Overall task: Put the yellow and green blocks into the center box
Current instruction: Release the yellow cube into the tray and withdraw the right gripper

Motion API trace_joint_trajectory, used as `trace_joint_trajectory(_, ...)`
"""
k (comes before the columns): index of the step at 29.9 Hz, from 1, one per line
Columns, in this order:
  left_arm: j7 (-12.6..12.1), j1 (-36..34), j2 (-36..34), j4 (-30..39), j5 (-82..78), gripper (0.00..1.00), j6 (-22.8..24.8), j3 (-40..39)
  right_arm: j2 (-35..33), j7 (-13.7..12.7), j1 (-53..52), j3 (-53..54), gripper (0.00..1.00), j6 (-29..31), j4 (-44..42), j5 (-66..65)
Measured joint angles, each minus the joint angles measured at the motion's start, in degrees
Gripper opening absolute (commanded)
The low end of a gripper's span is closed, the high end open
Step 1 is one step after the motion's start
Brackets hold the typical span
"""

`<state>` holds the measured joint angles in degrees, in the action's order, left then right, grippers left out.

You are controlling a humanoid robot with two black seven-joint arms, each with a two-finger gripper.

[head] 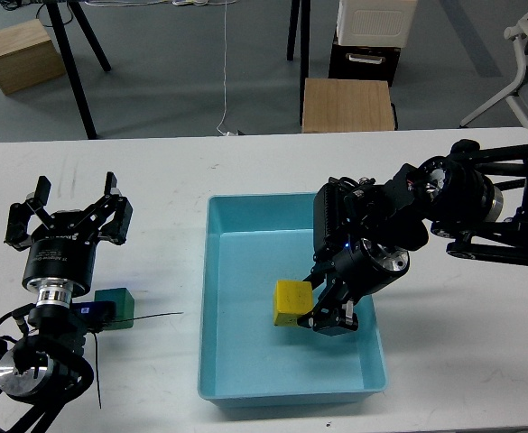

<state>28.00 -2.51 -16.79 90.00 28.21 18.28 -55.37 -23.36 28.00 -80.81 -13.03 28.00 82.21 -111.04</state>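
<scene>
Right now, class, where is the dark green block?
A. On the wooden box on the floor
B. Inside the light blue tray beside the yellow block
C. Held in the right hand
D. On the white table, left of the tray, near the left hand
D: the green block rests on the white table, outside the light blue tray and below the left hand.

Your right gripper (322, 307) reached into the center box (245, 379), fingers closed on the yellow block (292, 302). Left of that box, your left gripper (69, 212) stood spread open, the green block (116, 307) lying near it.
</scene>
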Motion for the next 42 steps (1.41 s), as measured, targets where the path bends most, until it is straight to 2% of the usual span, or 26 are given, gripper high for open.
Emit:
trace_joint_trajectory(2, 0.0, -0.15, -0.01, -0.04, 0.0, 1.0, 0.0, 0.0, 0.1, 0.0, 0.09, 0.08, 0.96, 0.0, -0.22, 0.22)
trace_joint_trajectory(9, 0.0, -4.99, -0.92, -3.53, -0.07, 1.0, -0.27, 0.42, -3.11, 0.01, -0.09, 1.81, 0.97, 0.0, 0.18, 2.98)
trace_joint_trajectory(12, -0.01, -7.23, -3.33, -4.03, -0.2, 1.0, -0.61, 0.56, -5.82, 0.01, -0.35, 3.44, 0.97, 0.0, 0.3, 5.53)
trace_joint_trajectory(18, -0.01, -12.04, -9.53, -4.65, -2.21, 1.0, -0.83, 0.64, -13.95, 0.0, 1.52, 14.37, 0.98, -0.26, 0.28, 12.55)
trace_joint_trajectory(22, -0.01, -16.65, -13.73, -6.84, -5.27, 1.0, -2.35, 0.56, -17.52, -0.01, 5.67, 23.29, 0.98, -6.65, 0.19, 21.71)
trace_joint_trajectory(30, -0.01, -24.04, -17.97, -12.48, -6.32, 1.0, -2.9, 1.16, -21.42, -0.01, 16.37, 40.77, 0.98, -16.67, 2.89, 37.64)
trace_joint_trajectory(35, 0.0, -25.87, -20.81, -12.97, -11.02, 1.0, 2.01, 1.19, -24.19, -0.01, 26.65, 53.75, 0.98, -20.87, 7.41, 45.26)
trace_joint_trajectory(37, 0.0, -27.08, -22.0, -13.6, -17.5, 1.0, 3.68, 1.23, -25.0, -0.01, 32.18, 59.17, 0.98, -22.12, 8.94, 46.94)
trace_joint_trajectory(42, 0.0, -28.98, -23.64, -16.78, -47.33, 1.0, 4.47, 0.44, -25.25, -0.01, 49.27, 72.62, 0.98, -25.11, 13.96, 47.88)
